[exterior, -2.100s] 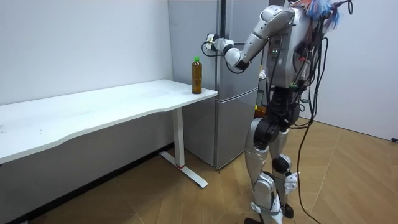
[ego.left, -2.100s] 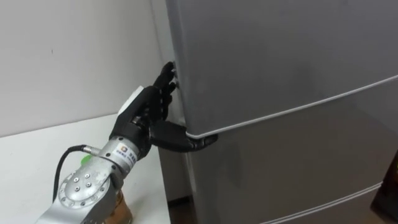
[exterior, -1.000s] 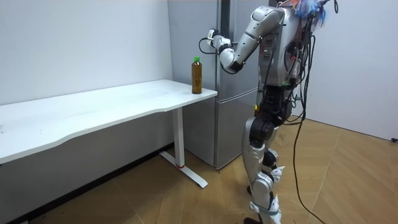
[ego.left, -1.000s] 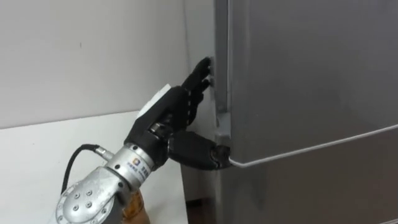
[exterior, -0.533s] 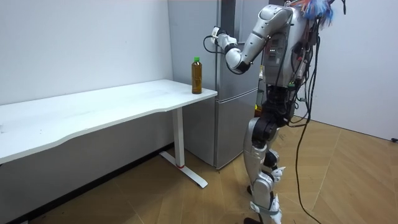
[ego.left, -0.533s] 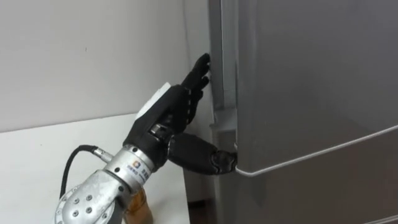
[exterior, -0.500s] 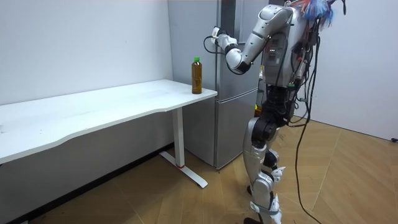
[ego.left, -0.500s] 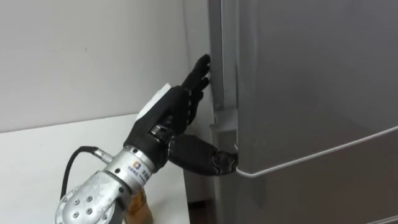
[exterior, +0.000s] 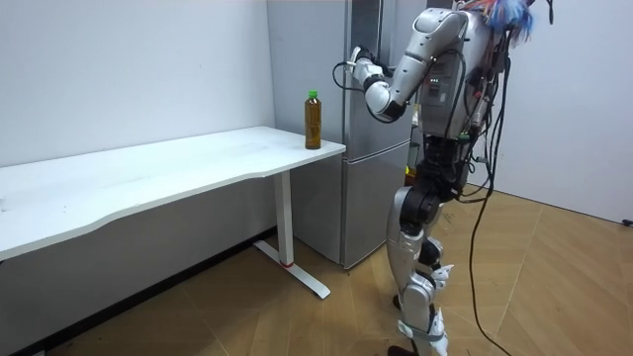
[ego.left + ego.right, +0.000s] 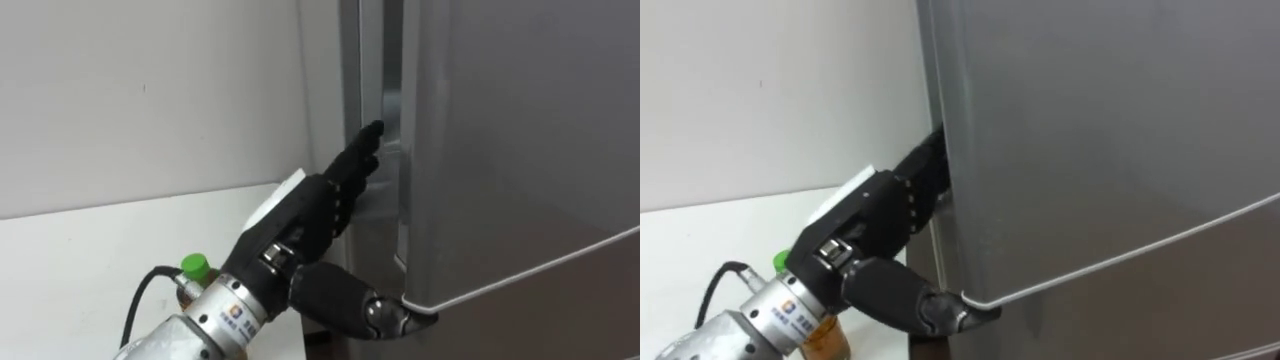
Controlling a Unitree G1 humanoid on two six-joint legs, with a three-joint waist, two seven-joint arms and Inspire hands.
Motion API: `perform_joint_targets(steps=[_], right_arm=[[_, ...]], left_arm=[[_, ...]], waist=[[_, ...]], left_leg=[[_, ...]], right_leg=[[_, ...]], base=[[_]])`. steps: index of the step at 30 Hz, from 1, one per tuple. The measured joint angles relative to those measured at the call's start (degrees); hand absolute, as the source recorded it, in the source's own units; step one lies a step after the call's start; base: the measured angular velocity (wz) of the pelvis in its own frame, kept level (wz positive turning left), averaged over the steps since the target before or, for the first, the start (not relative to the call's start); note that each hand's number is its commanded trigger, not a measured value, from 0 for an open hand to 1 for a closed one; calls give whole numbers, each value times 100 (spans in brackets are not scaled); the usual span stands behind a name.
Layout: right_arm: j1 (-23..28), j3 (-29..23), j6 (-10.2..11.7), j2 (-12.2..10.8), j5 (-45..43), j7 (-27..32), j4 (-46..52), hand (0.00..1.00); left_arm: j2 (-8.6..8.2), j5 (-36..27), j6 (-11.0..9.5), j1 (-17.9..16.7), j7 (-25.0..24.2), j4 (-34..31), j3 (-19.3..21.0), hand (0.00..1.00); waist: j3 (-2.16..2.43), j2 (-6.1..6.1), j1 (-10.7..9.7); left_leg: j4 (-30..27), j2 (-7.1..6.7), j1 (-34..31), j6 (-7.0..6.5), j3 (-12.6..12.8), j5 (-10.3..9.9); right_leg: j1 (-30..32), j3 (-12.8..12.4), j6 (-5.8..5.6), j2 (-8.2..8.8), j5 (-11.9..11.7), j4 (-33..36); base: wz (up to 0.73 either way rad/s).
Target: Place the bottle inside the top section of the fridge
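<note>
Reaching with my left hand (image 10: 300,215) into the gap at the upper fridge door (image 10: 520,140).
My fingers (image 10: 355,165) are straight and unclenched, tips in the narrow opening along the door's edge, thumb under its lower corner. The green-capped bottle (image 9: 313,119) stands upright on the white table (image 9: 178,168), near the end beside the fridge (image 9: 361,208), just behind my wrist, apart from the hand.
</note>
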State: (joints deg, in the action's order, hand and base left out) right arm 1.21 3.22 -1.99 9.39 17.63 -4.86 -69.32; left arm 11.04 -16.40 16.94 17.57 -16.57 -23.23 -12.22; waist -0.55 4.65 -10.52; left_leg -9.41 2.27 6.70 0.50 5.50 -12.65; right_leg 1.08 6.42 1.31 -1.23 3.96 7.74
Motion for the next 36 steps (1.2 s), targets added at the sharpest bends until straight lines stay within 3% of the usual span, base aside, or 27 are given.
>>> perform_joint_targets(steps=[8,11,15,30,36], right_arm=[[9,-2,2,-15,30,-14,-2,0],[8,-2,16,-41,28,-15,-34,0],[-19,-1,22,-67,27,-17,-151,0],[-111,25,78,-88,29,-4,-214,0],[-124,73,142,-86,20,104,-247,0]], left_arm=[[-255,-108,-99,-322,-146,-132,0,0],[-357,-168,-157,-505,-158,-169,-1,0],[-371,-177,-168,-561,-162,-204,-62,0],[-356,-378,-325,-627,-142,-204,-256,0],[-357,-379,-354,-625,-116,-243,-389,0]], waist=[[21,-23,13],[73,-64,14],[84,-111,13],[48,-166,38],[63,-141,76]], left_leg=[[-1,3,-14,0,48,0],[-1,8,-10,0,47,0],[-1,9,5,0,45,0],[3,5,-13,0,45,0],[3,3,-22,0,39,0]], right_leg=[[43,-15,7,-10,6,14],[36,9,10,-9,5,15],[18,10,10,-8,4,3],[33,11,8,-1,6,-4],[37,20,8,0,6,-4]], base=[[-2],[0],[0],[0],[0]])
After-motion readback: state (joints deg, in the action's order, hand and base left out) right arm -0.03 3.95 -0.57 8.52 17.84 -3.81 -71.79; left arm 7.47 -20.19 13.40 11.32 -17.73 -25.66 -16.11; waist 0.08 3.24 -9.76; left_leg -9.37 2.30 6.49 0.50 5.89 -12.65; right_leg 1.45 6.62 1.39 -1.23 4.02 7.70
